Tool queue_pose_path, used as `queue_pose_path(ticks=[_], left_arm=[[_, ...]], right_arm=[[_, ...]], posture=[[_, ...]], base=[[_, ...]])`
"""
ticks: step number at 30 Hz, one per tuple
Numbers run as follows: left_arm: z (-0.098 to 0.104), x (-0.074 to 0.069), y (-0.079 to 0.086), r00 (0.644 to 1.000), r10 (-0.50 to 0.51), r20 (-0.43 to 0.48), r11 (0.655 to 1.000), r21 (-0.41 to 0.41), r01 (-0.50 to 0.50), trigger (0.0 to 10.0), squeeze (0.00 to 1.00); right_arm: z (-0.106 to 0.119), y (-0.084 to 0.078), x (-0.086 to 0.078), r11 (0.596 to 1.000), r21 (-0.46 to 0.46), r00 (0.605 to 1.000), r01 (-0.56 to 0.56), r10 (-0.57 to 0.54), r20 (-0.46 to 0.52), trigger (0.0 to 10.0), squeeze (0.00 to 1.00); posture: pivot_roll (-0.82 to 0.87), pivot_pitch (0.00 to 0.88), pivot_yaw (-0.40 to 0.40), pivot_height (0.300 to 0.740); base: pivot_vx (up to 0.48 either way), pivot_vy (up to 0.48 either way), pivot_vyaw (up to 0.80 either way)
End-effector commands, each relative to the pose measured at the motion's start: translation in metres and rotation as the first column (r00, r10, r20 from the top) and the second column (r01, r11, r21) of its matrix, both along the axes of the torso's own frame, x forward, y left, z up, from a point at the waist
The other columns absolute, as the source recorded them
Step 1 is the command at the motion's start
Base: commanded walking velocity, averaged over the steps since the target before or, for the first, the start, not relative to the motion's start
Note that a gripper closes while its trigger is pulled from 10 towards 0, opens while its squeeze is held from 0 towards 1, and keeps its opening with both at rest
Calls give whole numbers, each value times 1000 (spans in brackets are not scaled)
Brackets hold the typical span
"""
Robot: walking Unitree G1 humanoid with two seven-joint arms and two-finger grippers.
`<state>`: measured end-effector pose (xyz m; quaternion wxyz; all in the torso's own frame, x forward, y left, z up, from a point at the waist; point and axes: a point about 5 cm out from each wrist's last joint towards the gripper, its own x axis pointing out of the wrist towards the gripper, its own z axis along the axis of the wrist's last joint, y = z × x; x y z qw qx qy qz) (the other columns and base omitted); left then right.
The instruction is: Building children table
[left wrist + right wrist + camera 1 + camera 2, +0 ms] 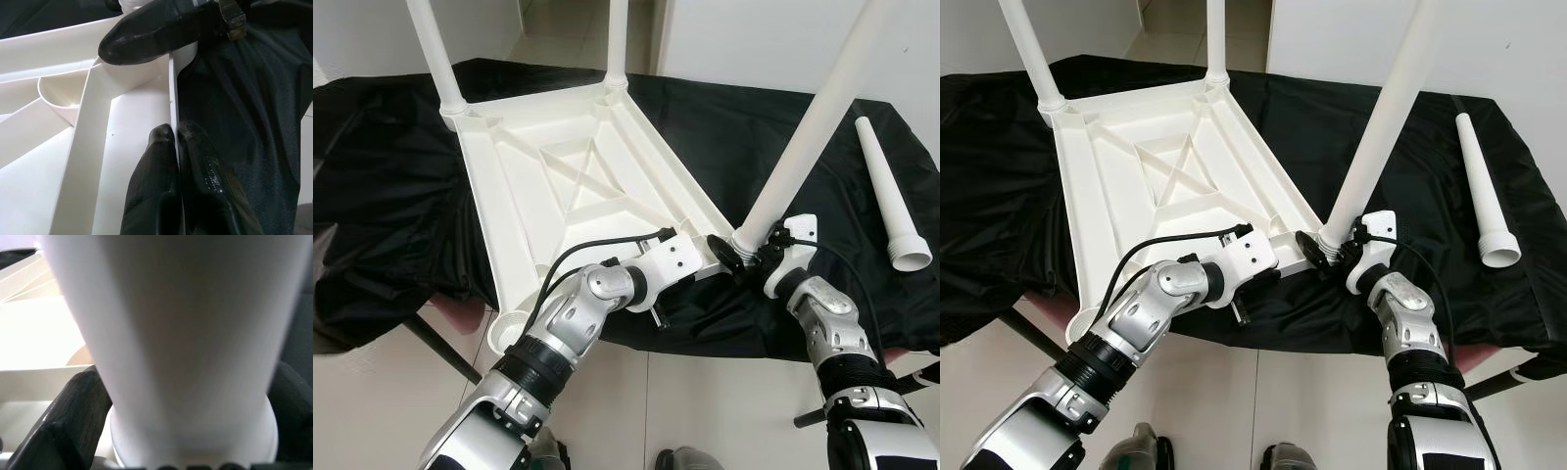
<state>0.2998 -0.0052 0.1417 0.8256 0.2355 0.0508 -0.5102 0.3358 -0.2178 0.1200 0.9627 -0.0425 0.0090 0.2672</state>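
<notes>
1. White plastic children's table lies upside down on a black cloth draped over the tabletop, sockets up for its legs.
2. The left gripper, fingers pressed together on the table's thin edge rim, likely steadies it.
3. The right gripper clamps the third white tapered leg at its base, seating it in the near corner socket.
4. A fourth loose white leg lies on the cloth; the remaining near socket holds nothing.

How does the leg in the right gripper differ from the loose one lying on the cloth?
The held leg stands tilted, its wide end at the tabletop's near corner socket, right gripper clamped round its base. The loose leg lies flat on the black cloth, apart from the tabletop, untouched. Both are white, tapered tubes.
</notes>
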Motion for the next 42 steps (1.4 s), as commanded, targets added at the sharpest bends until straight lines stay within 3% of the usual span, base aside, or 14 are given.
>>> queue_pose_path(ticks=[1, 2, 5, 6, 14, 23, 24, 28, 37, 38, 40, 41, 42], left_arm=[[24, 3, -7, 996, 2, 93, 998, -65, 4, 10000, 0], [24, 3, -7, 996, 3, 93, 998, -66, 3, 10000, 0], [24, 3, -7, 996, 4, 93, 998, -66, 2, 10000, 0], [24, 3, -7, 996, 4, 92, 998, -67, 2, 10000, 0], [24, 2, -7, 996, 0, 90, 998, -69, 7, 10000, 0], [23, -1, -9, 996, -14, 85, 997, -68, 19, 10000, 0], [23, -1, -10, 996, -15, 85, 997, -69, 21, 10000, 0], [23, -2, -11, 996, -18, 83, 997, -72, 24, 10000, 0], [23, -3, -13, 996, -21, 83, 997, -77, 28, 10000, 0], [24, -3, -14, 996, -21, 85, 997, -78, 28, 10000, 0], [24, -3, -14, 996, -21, 85, 997, -78, 28, 10000, 0], [24, -2, -14, 996, -21, 86, 996, -79, 28, 10000, 0], [24, -2, -14, 996, -21, 86, 996, -79, 28, 10000, 0]], right_arm=[[-17, -3, -5, 999, -48, 996, -21, 17, -84, 10000, 0], [-14, -6, -3, 998, -57, 997, -6, 2, -73, 3294, 0], [-13, -8, -2, 998, -58, 998, 6, -9, -64, 3294, 0], [-11, -9, -1, 998, -54, 998, 16, -19, -59, 0, 0], [-12, -14, -1, 999, -26, 998, 27, -29, -51, 0, 0], [-21, -20, -5, 993, 12, 992, 114, -113, -62, 235, 0], [-25, -19, -6, 989, 12, 987, 145, -144, -75, 10000, 0], [-35, -13, -7, 960, 17, 956, 279, -277, -98, 10000, 0], [-29, 5, -8, 913, 86, 917, 399, -397, -38, 10000, 0], [-27, 10, -8, 884, 110, 891, 454, -452, -37, 10000, 0], [-27, 10, -8, 884, 110, 891, 454, -452, -37, 10000, 0], [-26, 14, -9, 847, 112, 853, 520, -520, -32, 10000, 0], [-26, 14, -9, 847, 112, 853, 520, -520, -32, 10000, 0]], posture=[[34, 37, 2, 740], [34, 37, 2, 740], [35, 39, 2, 740], [36, 40, 2, 740], [32, 46, 7, 740], [28, 56, 5, 740], [26, 56, 5, 740], [24, 61, 1, 740], [14, 65, -10, 740], [11, 64, -12, 740], [11, 64, -12, 740], [10, 63, -14, 740], [10, 63, -14, 740]], base=[[0, 0, 0], [0, 0, 0], [0, 0, 0], [0, 0, 0], [0, 0, 0], [0, 0, 0], [0, 0, 0], [0, 0, 0], [0, 0, 0], [0, 0, 0], [0, 0, 0], [0, 0, 0], [0, 0, 0]])
